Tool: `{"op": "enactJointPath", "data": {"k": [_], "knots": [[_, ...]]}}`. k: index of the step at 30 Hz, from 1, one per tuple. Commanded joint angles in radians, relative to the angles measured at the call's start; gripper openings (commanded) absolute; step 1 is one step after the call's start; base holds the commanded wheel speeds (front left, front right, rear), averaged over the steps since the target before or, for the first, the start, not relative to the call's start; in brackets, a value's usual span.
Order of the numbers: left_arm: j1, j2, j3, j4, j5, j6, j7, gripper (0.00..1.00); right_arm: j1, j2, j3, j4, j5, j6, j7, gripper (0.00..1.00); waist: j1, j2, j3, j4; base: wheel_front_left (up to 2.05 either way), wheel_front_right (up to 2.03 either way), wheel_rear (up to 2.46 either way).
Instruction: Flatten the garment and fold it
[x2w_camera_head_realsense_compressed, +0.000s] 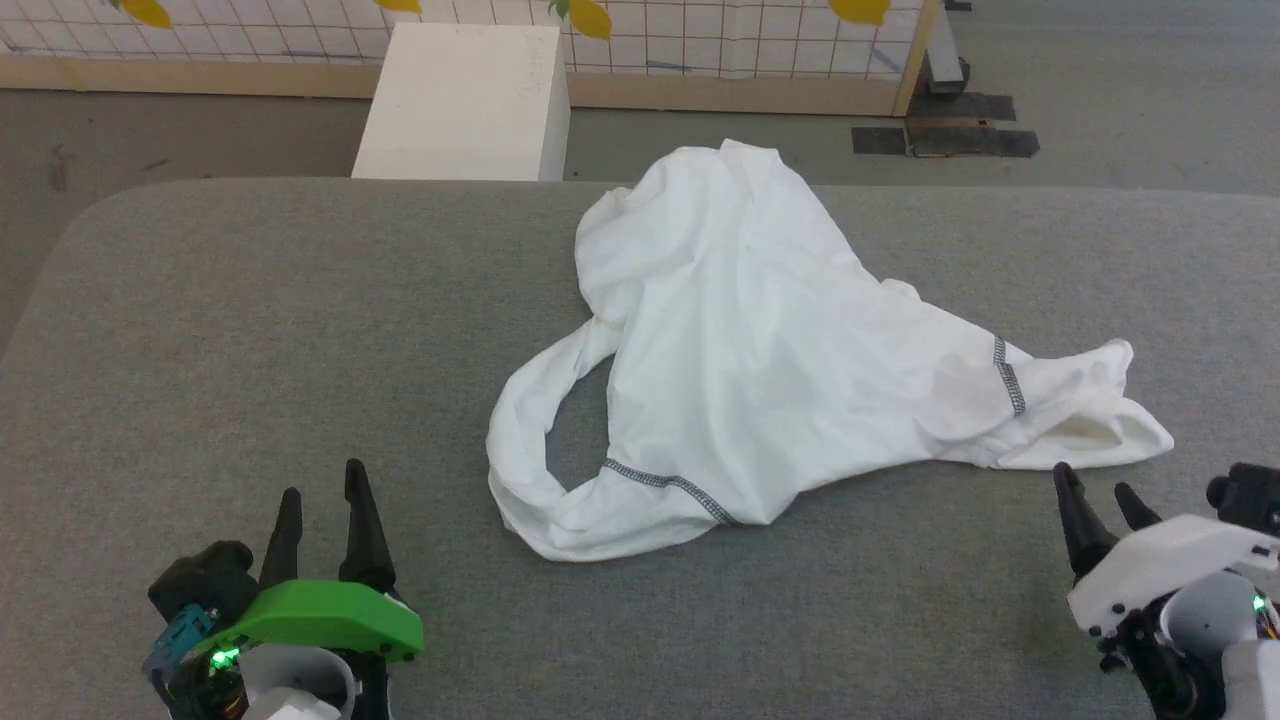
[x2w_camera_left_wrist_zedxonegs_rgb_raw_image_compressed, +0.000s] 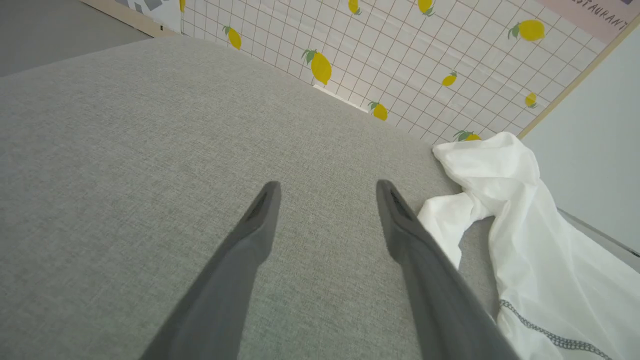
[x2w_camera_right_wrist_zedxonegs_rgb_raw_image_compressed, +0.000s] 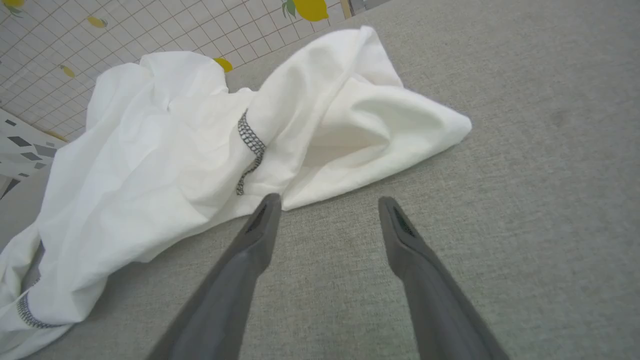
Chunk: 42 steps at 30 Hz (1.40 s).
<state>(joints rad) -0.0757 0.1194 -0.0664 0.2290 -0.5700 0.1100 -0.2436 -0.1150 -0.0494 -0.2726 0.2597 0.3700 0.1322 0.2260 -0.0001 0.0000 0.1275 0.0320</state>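
One crumpled garment (x2w_camera_head_realsense_compressed: 760, 340), long axis seemingly far-left to near-right, tapering rightward

Bright, even, diffuse light leaves the white garment (x2w_camera_head_realsense_compressed: 760, 330) nearly washed out, with pale grey folds and only soft, tight shadows under its edges on the grey table (x2w_camera_head_realsense_compressed: 250, 330), while both wrist views bow at their edges and show the near fingers (x2w_camera_left_wrist_zedxonegs_rgb_raw_image_compressed: 225, 280) slightly soft.

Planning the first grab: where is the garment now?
In the head view the garment lies crumpled on the grey table, right of centre, its sleeve near the right gripper.
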Motion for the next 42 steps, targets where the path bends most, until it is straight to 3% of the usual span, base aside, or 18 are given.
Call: {"op": "enactJointPath", "data": {"k": [1, 5, 13, 14, 16, 25, 27, 34, 39, 40, 41, 42], "knots": [[0.013, -0.006, 0.001, -0.02, -0.009, 0.008, -0.004, 1.0, -0.046, -0.001, -0.007, 0.006, -0.029, -0.002, 0.038, 1.0, 0.0001, 0.0, -0.012, 0.015, 0.0, 0.0, 0.0], [0.024, -0.015, -0.017, -0.056, -0.015, 0.012, 0.013, 1.0, -0.148, -0.001, -0.037, 0.052, -0.156, -0.002, 0.162, 1.0, 0.0001, 0.0, -0.001, 0.028, 0.0, 0.0, 0.0], [0.008, -0.022, -0.043, -0.069, -0.017, 0.009, 0.027, 1.0, -0.259, -0.001, -0.041, 0.16, -0.28, -0.002, 0.226, 1.0, 0.0001, 0.0, 0.031, 0.051, 0.0, 0.0, 0.0], [0.008, -0.022, -0.043, -0.069, -0.018, 0.009, 0.026, 1.0, -0.265, -0.001, -0.041, 0.168, -0.282, -0.002, 0.224, 0.38, 0.0001, 0.0, 0.034, 0.051, 0.0, 0.0, 0.0], [0.008, -0.02, -0.041, -0.07, -0.02, 0.01, 0.025, 1.0, -0.277, -0.001, -0.027, 0.179, -0.274, -0.002, 0.208, 0.0, 0.0001, 0.0, 0.039, 0.048, 0.0, 0.0, 0.0], [0.012, -0.018, -0.039, -0.069, -0.03, 0.011, 0.024, 1.0, -0.214, -0.001, 0.051, 0.105, -0.149, -0.002, 0.164, 0.0, 0.0001, 0.0, 0.027, 0.014, 0.0, 0.0, 0.0], [0.013, -0.019, -0.039, -0.07, -0.034, 0.011, 0.026, 1.0, -0.153, -0.001, 0.07, 0.046, -0.088, -0.002, 0.209, 0.0, 0.0001, 0.0, 0.02, 0.008, 0.0, 0.0, 0.0], [0.024, -0.015, -0.041, -0.068, -0.045, 0.018, 0.047, 1.0, 0.167, -0.002, 0.062, -0.145, 0.026, -0.002, 0.557, 0.0, 0.0001, 0.0, 0.006, -0.025, 0.0, 0.0, 0.0], [0.026, -0.013, -0.046, -0.06, -0.054, 0.03, 0.079, 1.0, 0.259, -0.001, 0.04, -0.22, 0.085, -0.002, 0.649, 0.0, 0.0001, 0.0, 0.006, -0.048, 0.0, 0.0, 0.0], [0.027, -0.015, -0.046, -0.055, -0.061, 0.034, 0.093, 1.0, 0.253, -0.001, 0.039, -0.243, 0.095, -0.002, 0.618, 0.07, 0.0001, 0.0, 0.005, -0.053, 0.0, 0.0, 0.0], [0.028, -0.015, -0.048, -0.052, -0.066, 0.036, 0.106, 1.0, 0.244, -0.001, 0.035, -0.261, 0.106, -0.002, 0.577, 0.75, 0.0001, 0.0, 0.005, -0.058, 0.0, 0.0, 0.0], [0.027, -0.015, -0.053, -0.05, -0.071, 0.034, 0.12, 1.0, 0.226, -0.001, 0.015, -0.277, 0.118, -0.002, 0.506, 1.0, 0.0001, 0.0, 0.005, -0.061, 0.0, 0.0, 0.0]]}}
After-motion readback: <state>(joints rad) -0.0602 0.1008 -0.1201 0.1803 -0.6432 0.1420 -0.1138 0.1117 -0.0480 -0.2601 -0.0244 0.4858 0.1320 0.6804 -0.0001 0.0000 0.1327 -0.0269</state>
